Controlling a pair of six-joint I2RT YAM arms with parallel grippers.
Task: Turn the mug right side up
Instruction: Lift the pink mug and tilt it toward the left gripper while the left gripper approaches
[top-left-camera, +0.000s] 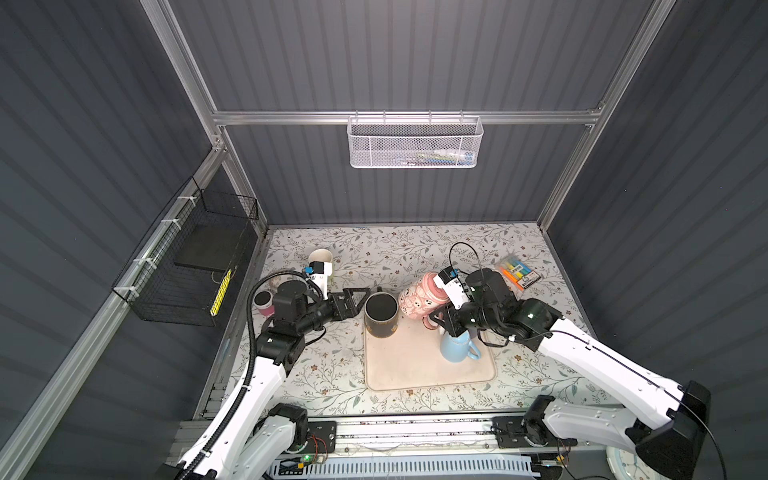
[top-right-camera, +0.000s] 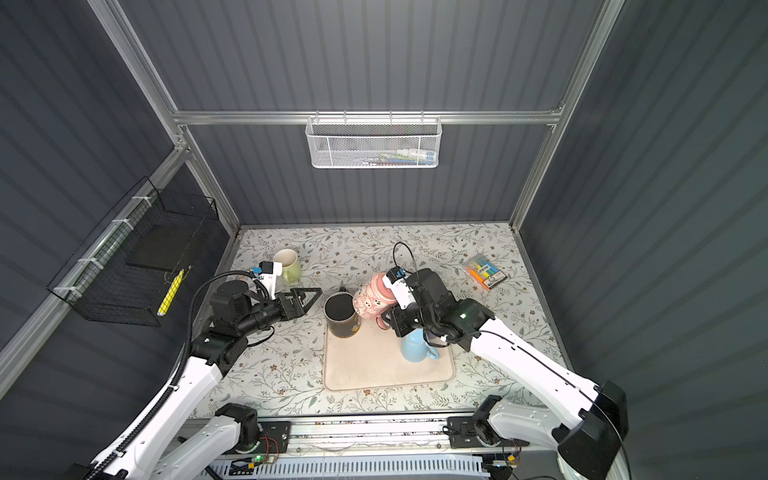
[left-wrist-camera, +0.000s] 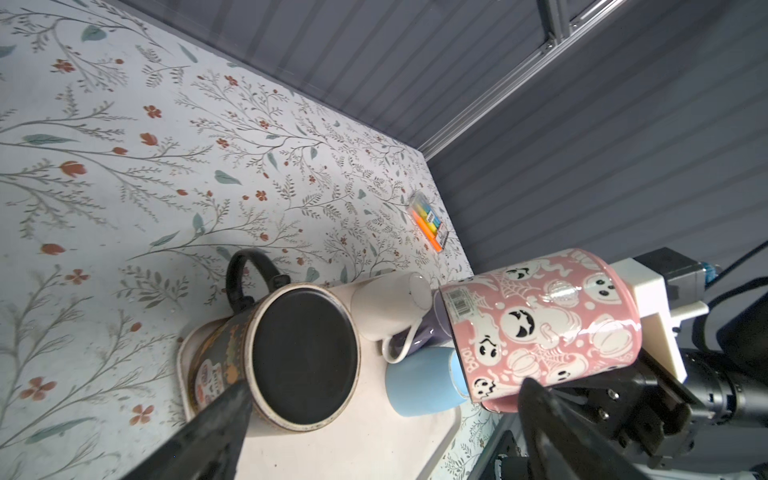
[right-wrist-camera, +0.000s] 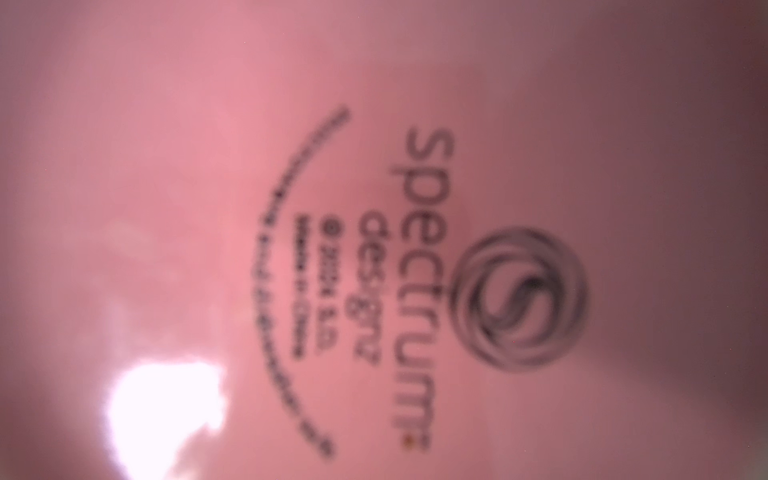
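The base of the pink mug (right-wrist-camera: 166, 208) is filling the right wrist view, showing a swirl logo, "spectrum designz" and "Made in China"; the curved smaller print is blurring out. In the left wrist view its wall is showing white ghosts, "Boo!" and a barcode sticker. The right gripper (top-left-camera: 440, 322) is clamping this mug at its handle side, holding it tipped sideways in the air by the far edge of the tray (top-left-camera: 415, 374). The black mug (top-left-camera: 380, 309) is standing upright and empty on the tray's corner. The left gripper (top-left-camera: 359, 301) is hanging wide open, touching nothing. A mesh basket (top-left-camera: 374, 143) is holding pens, and the label on the marker pack (top-left-camera: 515, 272) is too small to read.
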